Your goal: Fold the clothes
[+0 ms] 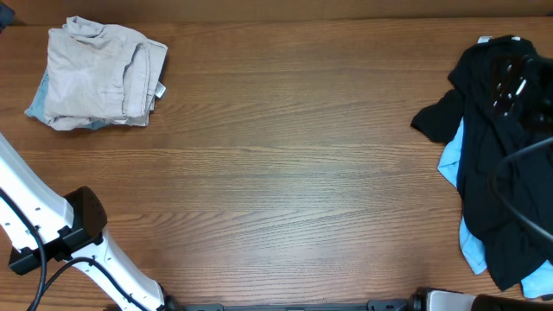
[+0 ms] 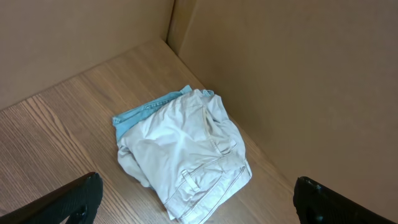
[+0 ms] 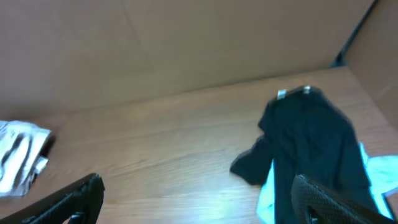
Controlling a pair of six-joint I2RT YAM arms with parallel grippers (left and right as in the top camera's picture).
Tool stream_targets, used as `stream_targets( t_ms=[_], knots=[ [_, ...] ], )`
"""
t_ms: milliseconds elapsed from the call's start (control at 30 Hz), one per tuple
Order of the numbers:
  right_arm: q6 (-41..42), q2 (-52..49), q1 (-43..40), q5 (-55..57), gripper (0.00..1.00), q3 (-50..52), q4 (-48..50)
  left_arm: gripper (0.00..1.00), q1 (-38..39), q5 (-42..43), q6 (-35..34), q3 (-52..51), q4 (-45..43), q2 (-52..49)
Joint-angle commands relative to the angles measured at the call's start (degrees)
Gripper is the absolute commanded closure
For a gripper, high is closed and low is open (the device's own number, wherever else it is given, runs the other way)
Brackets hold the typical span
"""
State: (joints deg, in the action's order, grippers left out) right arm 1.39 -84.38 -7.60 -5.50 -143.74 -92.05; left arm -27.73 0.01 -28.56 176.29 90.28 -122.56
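The beige shorts [image 1: 99, 73] lie folded in a compact bundle at the table's far left corner, on top of a light-blue garment [image 1: 36, 105]. In the left wrist view the shorts [image 2: 186, 143] lie ahead of my left gripper [image 2: 198, 190], which is open and empty above their near edge. A black garment [image 1: 501, 155] lies crumpled at the right edge over another light-blue garment [image 1: 451, 160]. My right gripper [image 3: 196, 186] is open and empty, with the black garment [image 3: 311, 137] ahead of its right finger.
Cardboard walls [image 2: 280, 74] stand close behind and beside the shorts. The white left arm [image 1: 60, 233] crosses the front left corner of the wooden table [image 1: 285, 173]. A black cable [image 1: 518, 168] hangs in the air above the black garment.
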Motion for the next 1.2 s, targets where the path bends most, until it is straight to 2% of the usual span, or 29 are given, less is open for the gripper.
stream_targets(
  t_ms=[0,200,433,533,633,733,933,1167],
  knots=[
    [-0.6,4.1,2.1,2.7,0.0,7.6,7.4,0.0,0.4,0.5,0.7,0.0,-0.1,0.0],
    [0.1,17.8,7.0,2.8,0.0,37.8,32.4,0.0,0.4,0.5,0.7,0.0,-0.1,0.0],
    [6.6,38.8,8.6,-2.1,0.0,83.1,72.3,0.0,0.4,0.5,0.7,0.0,-0.1,0.0],
    [9.1,47.9,8.6,-2.1,0.0,100.0,84.4,0.0,0.4,0.5,0.7,0.0,-0.1,0.0],
    [9.1,55.6,8.7,-1.1,0.0,111.6,89.5,0.0,0.4,0.5,0.7,0.0,-0.1,0.0],
    [9.1,62.9,9.5,2.0,0.0,120.5,90.1,0.0,0.4,0.5,0.7,0.0,-0.1,0.0],
    [9.4,70.9,11.5,3.9,0.0,131.7,90.9,0.0,0.4,0.5,0.7,0.0,-0.1,0.0],
    [9.4,74.7,11.8,3.7,0.0,139.5,96.0,0.0,0.4,0.5,0.7,0.0,-0.1,0.0]
  ],
)
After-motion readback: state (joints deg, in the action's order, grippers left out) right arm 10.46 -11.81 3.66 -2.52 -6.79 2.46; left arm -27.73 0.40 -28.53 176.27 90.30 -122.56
